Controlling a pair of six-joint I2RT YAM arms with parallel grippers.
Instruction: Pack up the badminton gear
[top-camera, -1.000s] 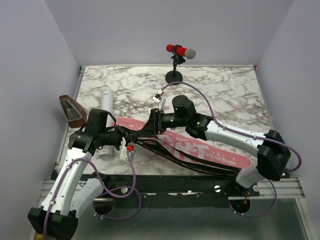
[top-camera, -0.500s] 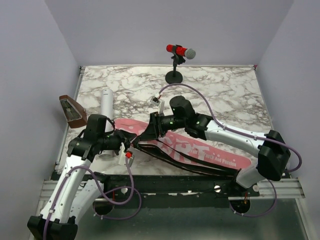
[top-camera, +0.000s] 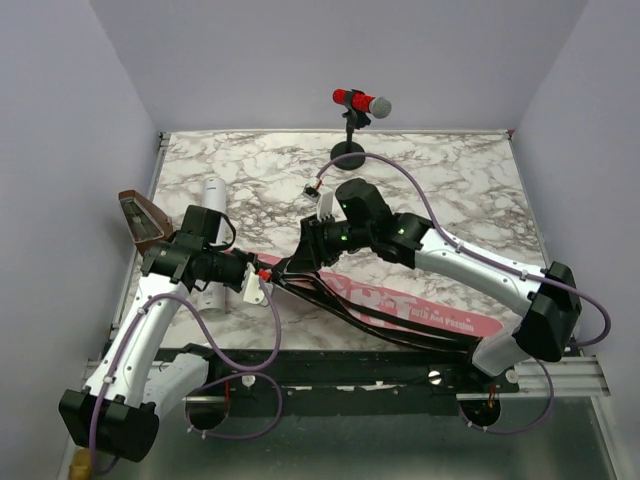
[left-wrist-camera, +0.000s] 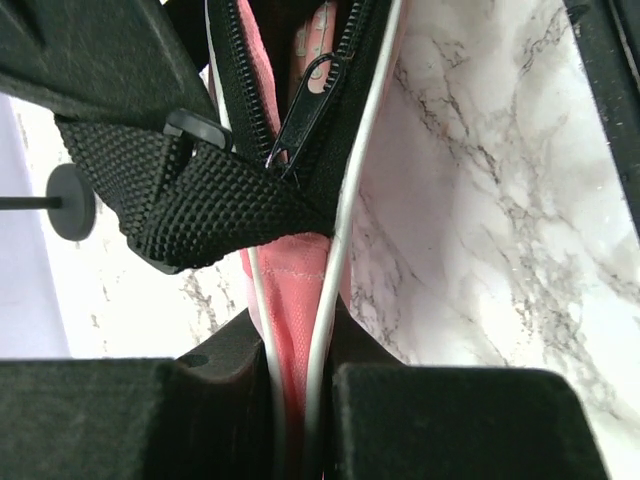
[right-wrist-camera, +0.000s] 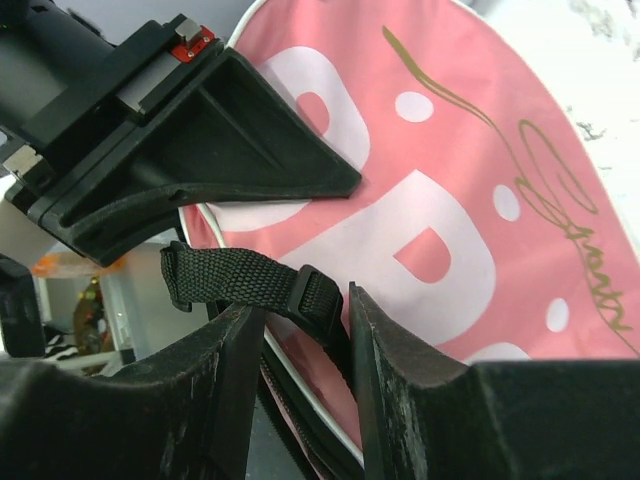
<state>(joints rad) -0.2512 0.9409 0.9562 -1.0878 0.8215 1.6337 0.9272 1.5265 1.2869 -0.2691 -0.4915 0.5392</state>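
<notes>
The long pink bag (top-camera: 430, 312) lies across the near table, its left end raised off the marble. My left gripper (top-camera: 262, 272) is shut on that end; the left wrist view shows pink fabric (left-wrist-camera: 290, 300) and white piping pinched between the jaws of the left gripper (left-wrist-camera: 300, 370). The zipper pull (left-wrist-camera: 310, 95) hangs just beyond. My right gripper (top-camera: 300, 255) holds the bag a little further right. In its wrist view the black strap (right-wrist-camera: 230, 275) and the bag's zipped edge sit between the right gripper's (right-wrist-camera: 305, 320) fingers. The white tube (top-camera: 211, 195) lies behind the left arm, partly hidden.
A red microphone (top-camera: 360, 102) on a black stand is at the back centre. A brown wedge-shaped box (top-camera: 140, 218) rests at the left table edge. The marble table (top-camera: 450, 190) has walls on the left, right and far sides. The arms' cables loop over the near edge.
Both grippers have turned a little, tilting the bag's left end. The bag now shows more edge-on from above. Both grips held.
</notes>
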